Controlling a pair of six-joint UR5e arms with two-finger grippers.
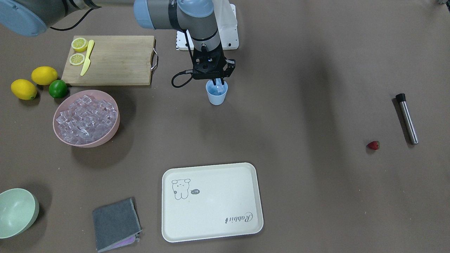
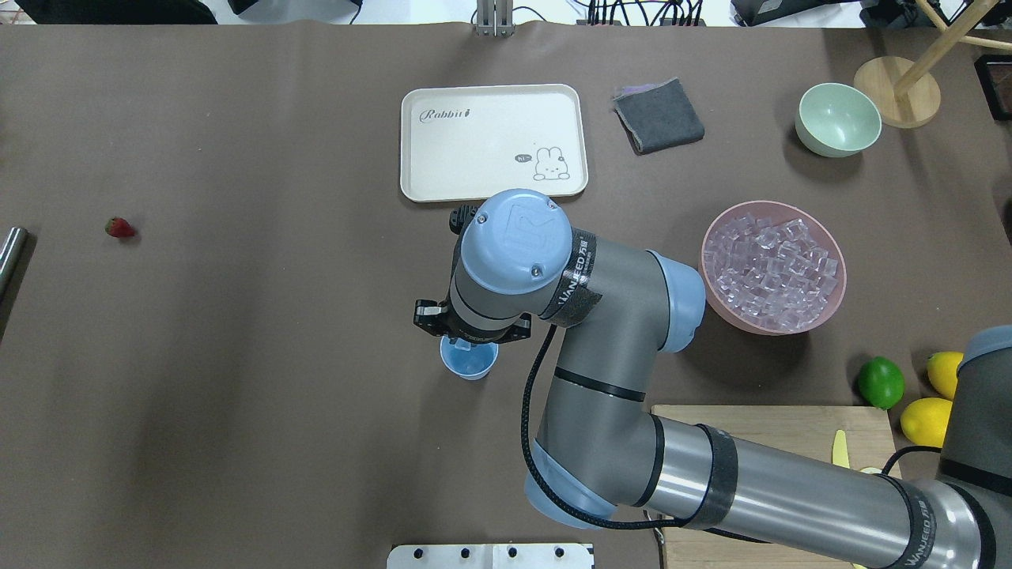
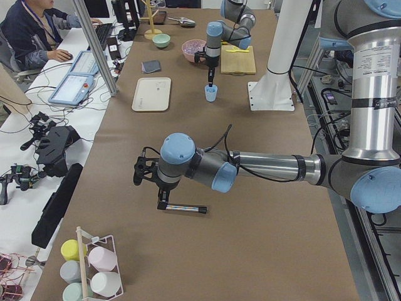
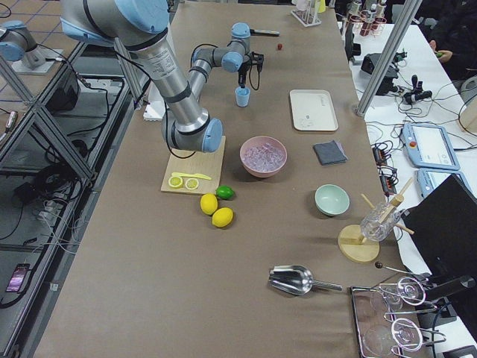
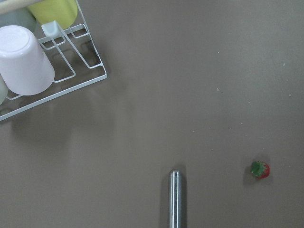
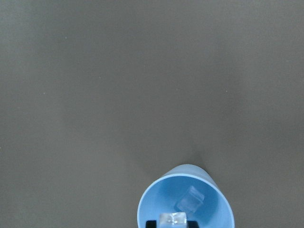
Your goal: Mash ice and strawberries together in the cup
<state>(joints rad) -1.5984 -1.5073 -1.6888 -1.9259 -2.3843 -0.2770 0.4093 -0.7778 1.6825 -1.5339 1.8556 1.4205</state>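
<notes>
The light-blue cup [image 1: 217, 96] stands upright near the table's middle, also in the overhead view [image 2: 474, 365]. My right gripper [image 1: 218, 85] points down into its mouth, opening to let go of a clear ice cube [image 6: 173, 219]. A second ice cube [image 6: 191, 199] lies on the cup's bottom [image 6: 159, 194]. The red strawberry [image 1: 373, 145] lies alone on the table far to my left, also in the left wrist view [image 5: 260, 169]. My left gripper [image 3: 161, 200] hovers over a steel muddler [image 1: 406, 119]. I cannot tell whether it is open or shut.
A pink bowl [image 1: 59, 131] full of ice stands on my right, by a lime [image 1: 58, 89], two lemons and a cutting board [image 1: 116, 59] with a knife. A cream tray [image 1: 211, 202], grey cloth [image 1: 116, 223] and pale green bowl [image 1: 15, 211] lie far across. A cup rack [image 5: 52, 71] stands beyond the muddler.
</notes>
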